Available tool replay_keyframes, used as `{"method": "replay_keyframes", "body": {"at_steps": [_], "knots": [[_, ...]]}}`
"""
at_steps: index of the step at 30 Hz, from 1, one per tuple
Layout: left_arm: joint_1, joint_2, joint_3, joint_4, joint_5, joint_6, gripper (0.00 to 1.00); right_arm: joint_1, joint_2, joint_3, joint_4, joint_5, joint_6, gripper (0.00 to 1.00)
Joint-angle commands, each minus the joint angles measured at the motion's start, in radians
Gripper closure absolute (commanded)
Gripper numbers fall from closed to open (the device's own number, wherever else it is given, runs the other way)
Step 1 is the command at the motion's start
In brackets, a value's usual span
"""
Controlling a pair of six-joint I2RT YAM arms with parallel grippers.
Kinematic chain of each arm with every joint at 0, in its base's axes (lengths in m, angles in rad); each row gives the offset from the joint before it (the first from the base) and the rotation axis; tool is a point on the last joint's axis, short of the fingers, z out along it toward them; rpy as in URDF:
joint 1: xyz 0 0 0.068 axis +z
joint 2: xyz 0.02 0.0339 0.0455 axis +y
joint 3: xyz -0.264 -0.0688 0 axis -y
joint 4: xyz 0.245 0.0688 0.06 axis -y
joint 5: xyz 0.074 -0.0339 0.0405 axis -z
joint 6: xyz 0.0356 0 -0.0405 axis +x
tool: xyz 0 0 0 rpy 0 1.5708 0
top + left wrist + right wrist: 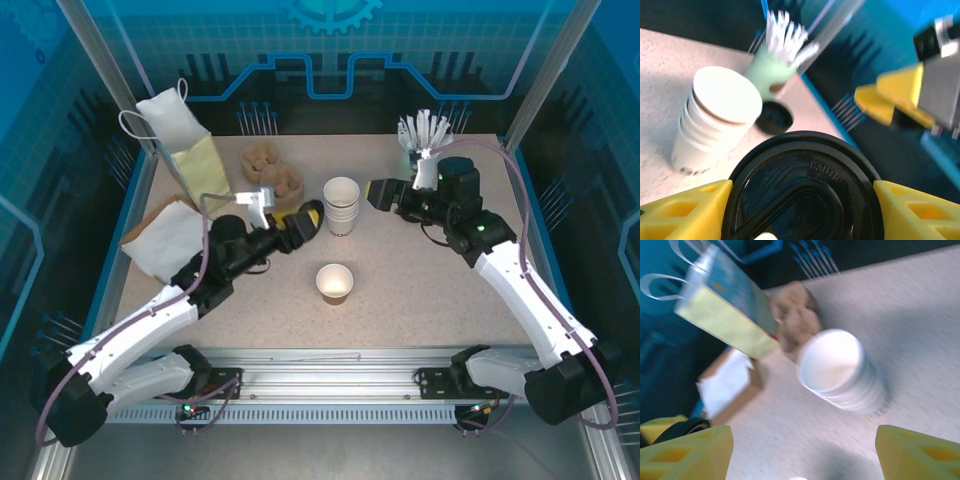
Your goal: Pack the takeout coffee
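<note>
Ahead of me a stack of lidless white paper cups (341, 205) stands upright; behind it, to my left, lies a brown molded-pulp cup carrier. Far left sits a white and pale green paper bag with white handles (190, 150), a flat brown box of white napkins (165, 240) nearer; far right stands a green holder of white sticks (423, 135).

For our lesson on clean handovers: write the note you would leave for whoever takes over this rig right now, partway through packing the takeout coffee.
Left claw: closed on the black lid, whose rim meets both fingers.
Right claw: open and empty, facing the stack of white cups but apart from it.
Brown cup: upright near the front of the table, lidless, with neither claw on it.
Bag: at the back left.
Done: lid in the left claw.
Left: probably press the lid onto the brown cup, then put the cup in the bag.
</note>
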Motion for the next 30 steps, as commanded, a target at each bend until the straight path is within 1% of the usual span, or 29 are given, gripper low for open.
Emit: {"method": "replay_keyframes", "body": {"at_steps": [1,3,6,10,14,17,30], "knots": [[-0.079,0.039,-0.018,-0.141,-0.091,0.289,0.36,-0.060,-0.003,-0.001,-0.232,-0.001,-0.159,0.23],[-0.123,0.100,-0.005,-0.162,-0.119,0.358,0.35,-0.085,0.006,-0.012,-0.244,-0.021,-0.173,0.22],[-0.190,0.194,0.027,-0.179,-0.183,0.447,0.35,-0.094,0.020,-0.025,-0.247,-0.027,-0.180,0.20],[-0.237,0.303,0.065,-0.180,-0.228,0.504,0.35,-0.096,0.019,-0.047,-0.242,-0.031,-0.188,0.21],[-0.261,0.371,0.089,-0.181,-0.257,0.524,0.35,-0.100,-0.003,-0.067,-0.238,-0.019,-0.191,0.21],[-0.269,0.390,0.099,-0.185,-0.265,0.530,0.35,-0.104,-0.015,-0.082,-0.232,-0.020,-0.190,0.21],[-0.272,0.403,0.099,-0.218,-0.256,0.488,0.34,-0.107,-0.013,-0.090,-0.223,-0.032,-0.179,0.21]]}}
